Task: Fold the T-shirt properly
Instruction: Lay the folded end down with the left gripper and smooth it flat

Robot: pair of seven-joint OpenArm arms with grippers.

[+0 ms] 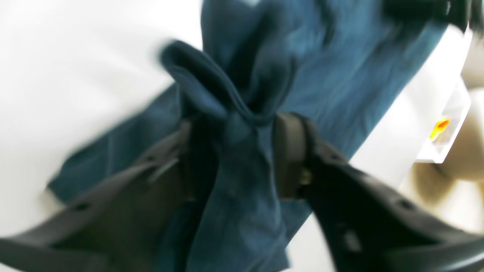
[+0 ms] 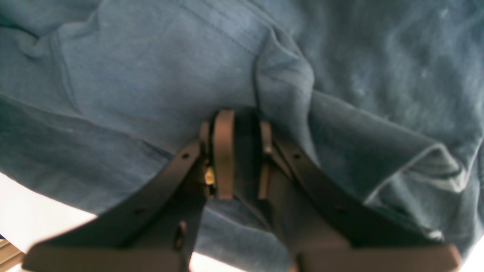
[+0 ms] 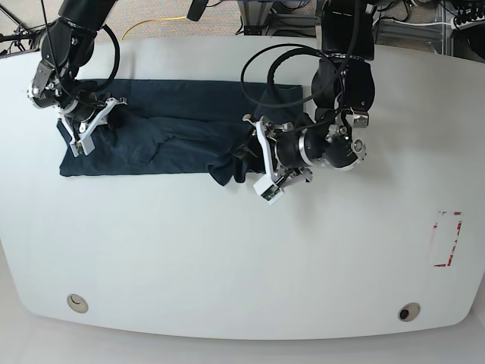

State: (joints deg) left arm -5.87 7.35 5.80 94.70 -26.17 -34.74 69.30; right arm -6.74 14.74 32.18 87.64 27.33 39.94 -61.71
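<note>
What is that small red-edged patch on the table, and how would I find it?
Start at the big white table and look away from the dark blue T-shirt, toward the edge past the arm with the bunched cloth. There lies a small pale rectangle outlined in red, alone and flat, the only red thing on the surface.

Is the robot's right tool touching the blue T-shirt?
Not touching. In the right wrist view, the right tool hovers above the T-shirt, with cloth lying below its nearly shut tips.
</note>
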